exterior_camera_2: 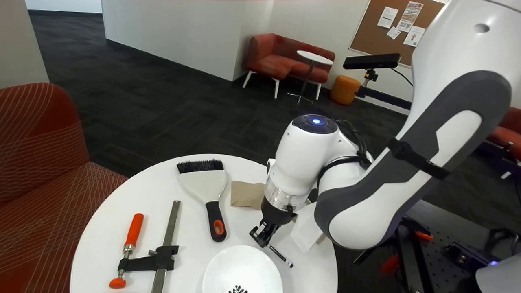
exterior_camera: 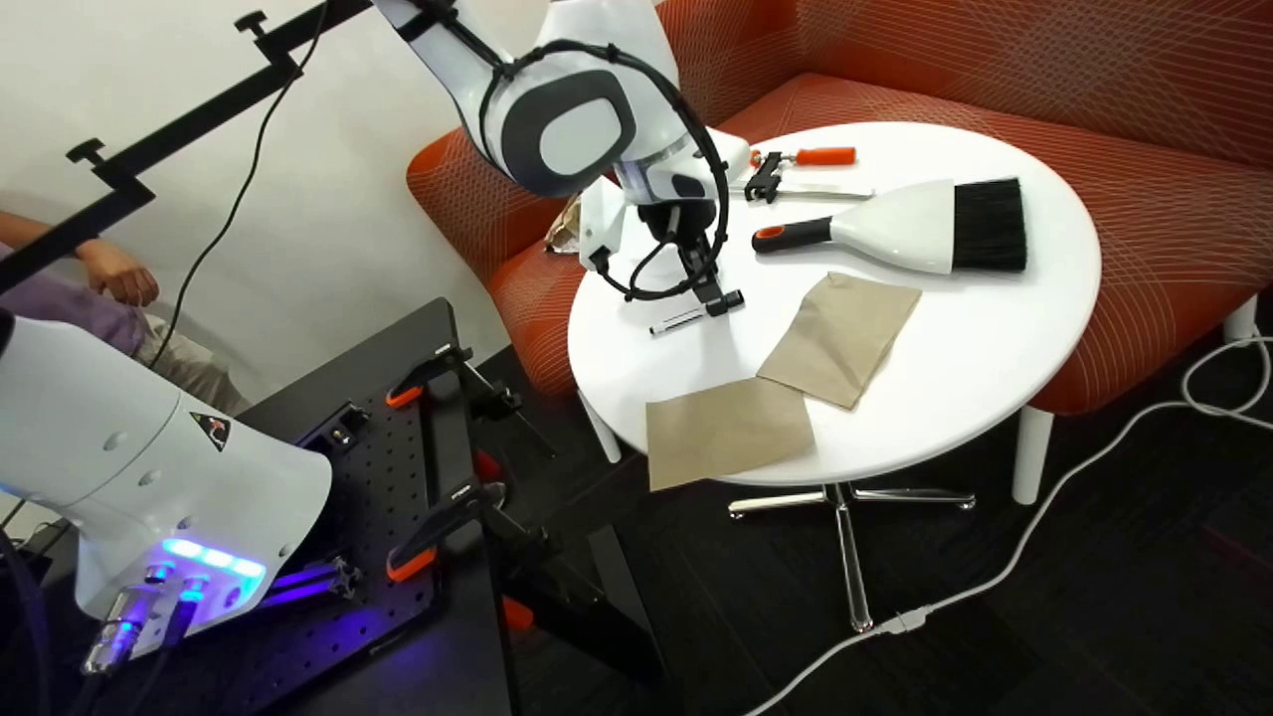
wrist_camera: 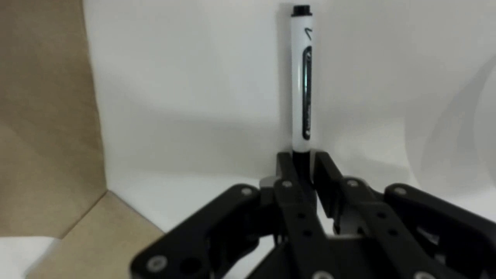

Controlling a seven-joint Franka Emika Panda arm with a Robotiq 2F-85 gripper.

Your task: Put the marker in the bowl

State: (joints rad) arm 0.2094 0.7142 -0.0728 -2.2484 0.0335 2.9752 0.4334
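Note:
The marker (wrist_camera: 302, 93) is white with a dark label and black ends. It also shows in both exterior views (exterior_camera: 678, 320) (exterior_camera_2: 281, 256). My gripper (wrist_camera: 300, 164) points down at the table, with its two fingers on either side of the marker's black cap. The fingers are close together and closing on the cap (exterior_camera: 714, 298) (exterior_camera_2: 260, 237). The marker is on or just above the tabletop. The white bowl (exterior_camera_2: 244, 266) has a black leaf-like print and sits close beside the marker. Part of it shows at the right edge of the wrist view (wrist_camera: 484, 135). The arm hides it in an exterior view.
A white and black brush (exterior_camera: 900, 234) lies on the round white table (exterior_camera: 1024, 328), its handle near the bowl. A bar clamp with an orange-red handle (exterior_camera_2: 134, 230) lies on the bowl's other side. Tan napkins (exterior_camera: 731, 428) (exterior_camera: 845, 333) lie toward the table's edge.

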